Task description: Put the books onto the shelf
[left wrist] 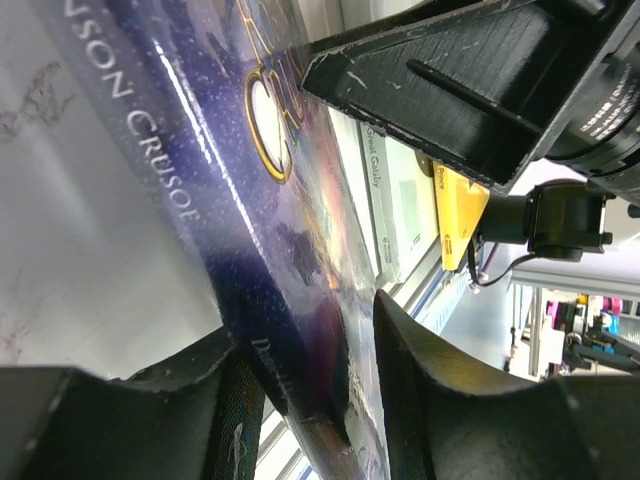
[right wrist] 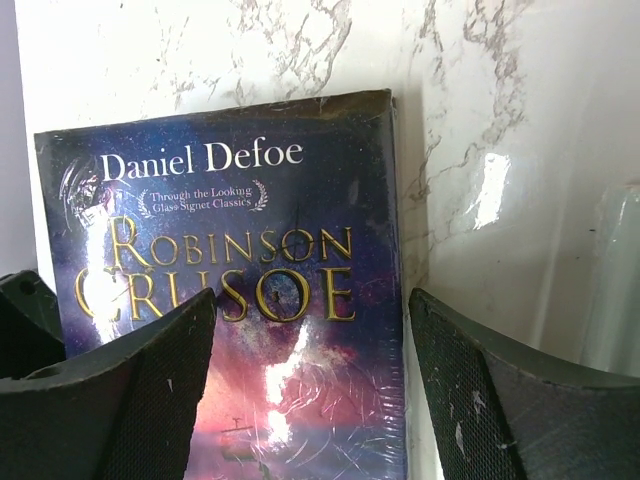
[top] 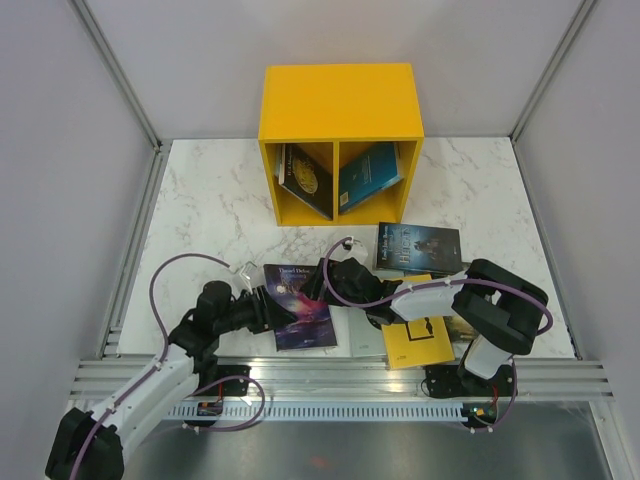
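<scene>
Your left gripper [left wrist: 305, 330] straddles the left edge of the glossy purple paperback [top: 303, 312] on the white marble table [top: 210, 215], grip unclear, while your right gripper [right wrist: 312, 320] gapes wide above it.

Robinson Crusoe book [right wrist: 250, 200] lower cover cut off.

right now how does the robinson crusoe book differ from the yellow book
Cover: the Robinson Crusoe book is dark purple with gold lettering; the yellow book is yellow with a black square outline. Place: Robinson Crusoe rests on the marble; the yellow book overlaps another book near the right arm. Handling: Robinson Crusoe's spine edge sits between the fingers of the left gripper; no gripper is at the yellow book. Both are outside the shelf.
</scene>
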